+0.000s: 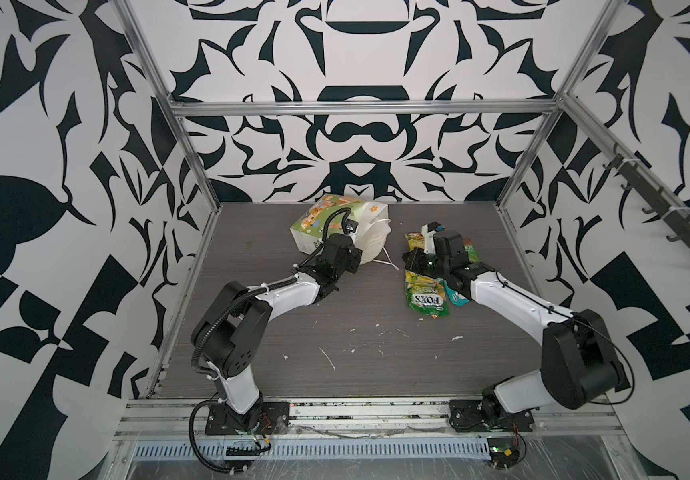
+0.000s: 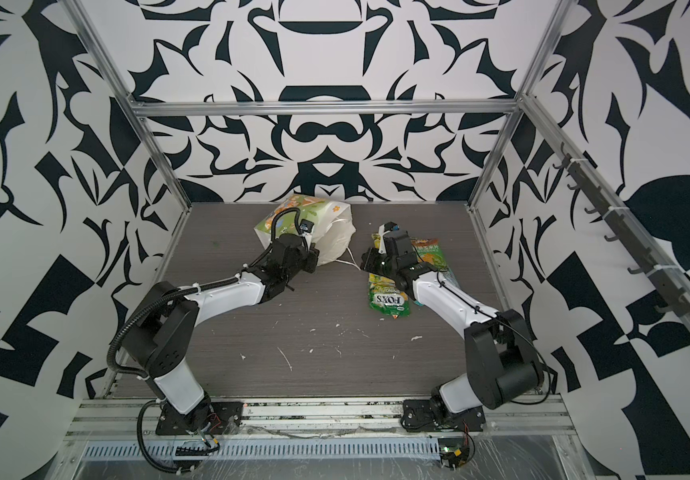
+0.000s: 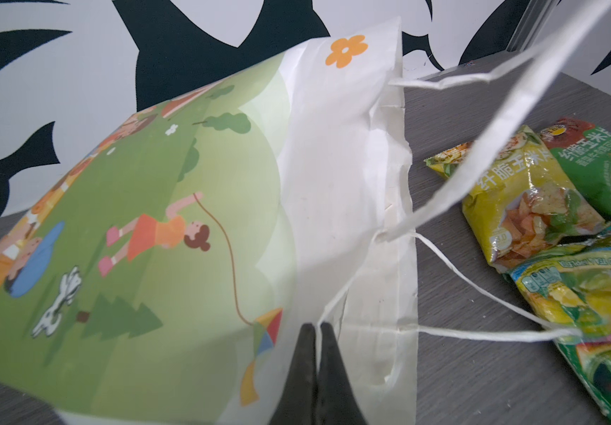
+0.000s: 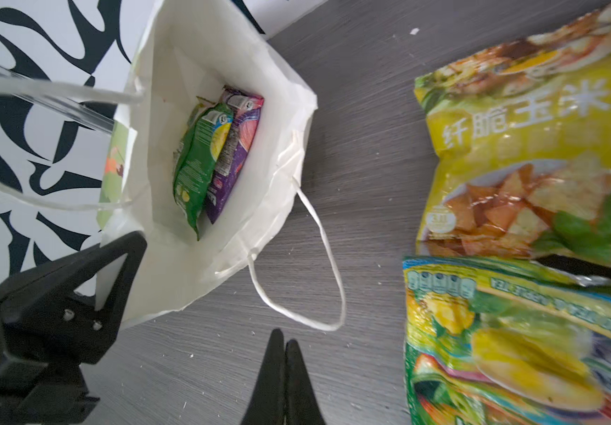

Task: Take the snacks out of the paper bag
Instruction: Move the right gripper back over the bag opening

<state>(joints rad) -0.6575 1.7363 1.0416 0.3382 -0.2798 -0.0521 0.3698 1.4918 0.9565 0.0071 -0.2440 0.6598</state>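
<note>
The paper bag [image 1: 326,220] [image 2: 293,212] lies on its side at the back middle of the table, its mouth facing right. My left gripper [image 3: 317,327] [image 1: 362,253] is shut on the bag's white rim by a cord handle. Inside the bag [image 4: 171,73] lie a green packet [image 4: 201,162] and a purple packet [image 4: 234,158]. To the right of the bag, several snacks rest on the table: a green FOX'S packet [image 1: 426,297] [image 2: 387,297], a yellow one [image 4: 539,147] [image 3: 528,198], a green chips one [image 3: 606,173] and a teal one [image 1: 457,297]. My right gripper [image 4: 283,336] [image 1: 407,257] is shut and empty, between the bag's mouth and the pile.
A loose cord handle [image 4: 329,257] trails on the grey table [image 1: 335,332] just ahead of my right gripper. Patterned walls with aluminium posts close the back and sides. A rail of hooks [image 1: 659,208] runs along the right wall.
</note>
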